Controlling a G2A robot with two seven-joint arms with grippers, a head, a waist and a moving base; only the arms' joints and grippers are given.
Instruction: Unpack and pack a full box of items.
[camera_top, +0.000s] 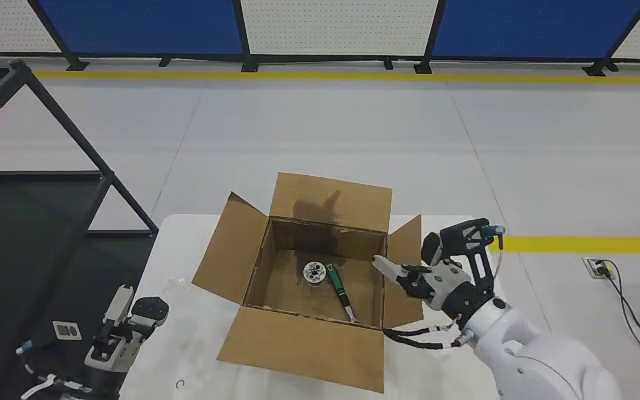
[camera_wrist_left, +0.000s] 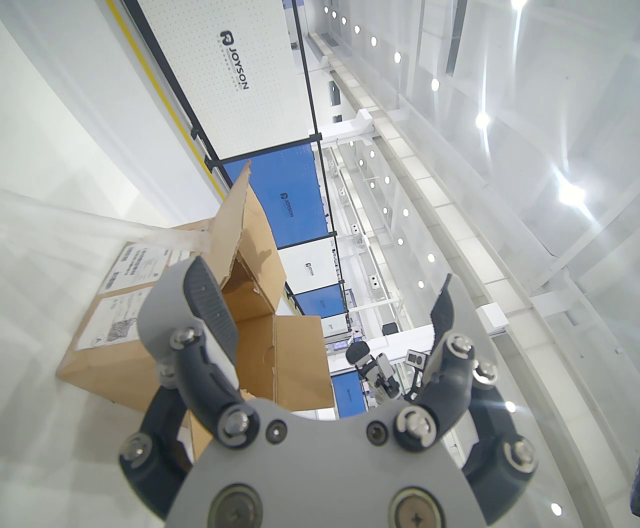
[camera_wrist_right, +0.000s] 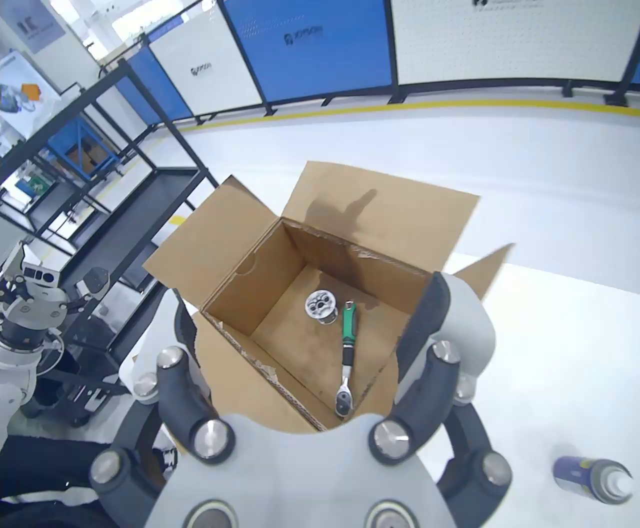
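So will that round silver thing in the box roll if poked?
Maybe a little: the round silver part looks like a short drum, so it could roll, but the box walls would likely stop it. It looks metal, so probably stiff and heavy for its size.

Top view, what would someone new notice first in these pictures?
The open cardboard box stands mid-table on the white table, flaps spread wide. On its floor lie a green-handled ratchet and, beside it, a round metal part. The right gripper hangs open by the box's side flap, and a spray can sits on the table outside the box.
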